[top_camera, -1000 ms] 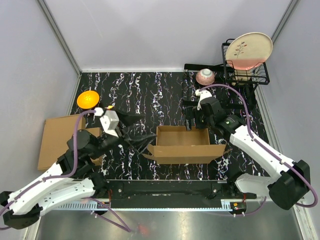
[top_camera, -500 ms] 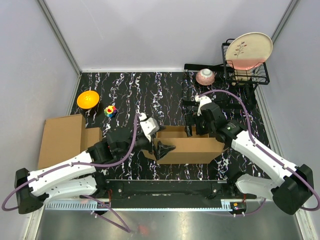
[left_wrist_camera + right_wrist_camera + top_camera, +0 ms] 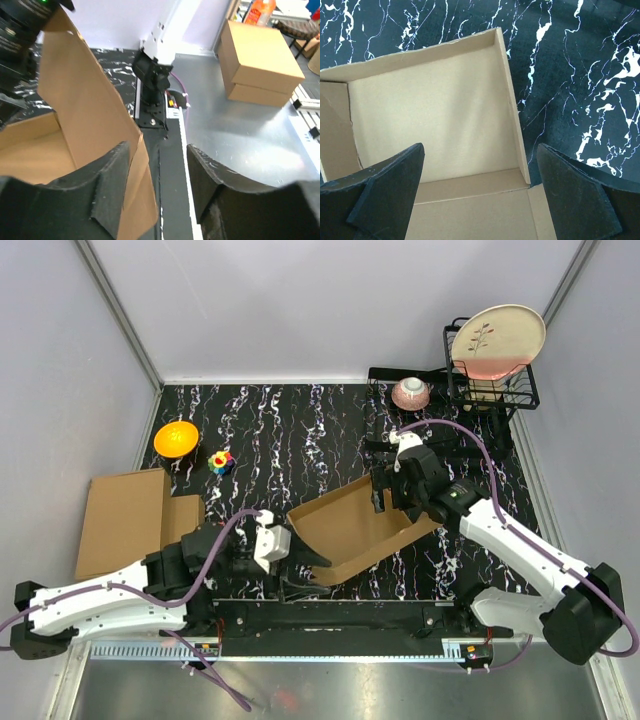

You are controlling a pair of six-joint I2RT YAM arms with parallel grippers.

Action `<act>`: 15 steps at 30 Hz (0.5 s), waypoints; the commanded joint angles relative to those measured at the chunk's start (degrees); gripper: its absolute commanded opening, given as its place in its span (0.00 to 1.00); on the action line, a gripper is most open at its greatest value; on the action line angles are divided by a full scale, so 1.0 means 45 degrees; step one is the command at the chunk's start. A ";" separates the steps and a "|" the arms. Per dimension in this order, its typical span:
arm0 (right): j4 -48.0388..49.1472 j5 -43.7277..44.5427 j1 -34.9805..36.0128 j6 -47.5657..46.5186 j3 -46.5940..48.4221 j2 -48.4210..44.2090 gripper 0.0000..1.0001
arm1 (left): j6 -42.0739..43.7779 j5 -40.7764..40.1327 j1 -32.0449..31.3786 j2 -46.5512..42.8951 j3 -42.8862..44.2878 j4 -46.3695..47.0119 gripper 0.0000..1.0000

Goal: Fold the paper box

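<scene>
We had the paper box (image 3: 352, 528) skewed on the table (image 3: 300, 430), long axis near-left to far-right: left gripper (image 3: 157, 155) at its near-left corner, jaws apart astride a wall, not clamped; right gripper (image 3: 480, 150) spread wide over its far-right end.

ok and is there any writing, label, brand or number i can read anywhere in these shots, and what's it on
No text can be read in any view.
paper box: plain brown, no print.
stack of closed cardboard boxes: plain on the faces shown.
orange bottle: cut off at the frame edge, too blurred to read any label.
plate: a plant drawing only, no words.
</scene>
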 commanded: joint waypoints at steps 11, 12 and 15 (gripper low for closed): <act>-0.0461 0.1507 0.0108 -0.0280 0.1318 0.0715 1.00 | 0.0326 -0.1263 -0.0634 0.0533 0.0293 -0.1855 0.59; -0.0559 0.1607 0.0108 -0.0279 0.1338 0.0696 1.00 | 0.0403 -0.1756 -0.0634 0.0359 0.0431 -0.2050 0.61; -0.0501 0.1842 0.0108 -0.0260 0.1435 0.0345 1.00 | 0.0599 -0.4332 -0.0634 -0.0652 0.0589 -0.1878 0.75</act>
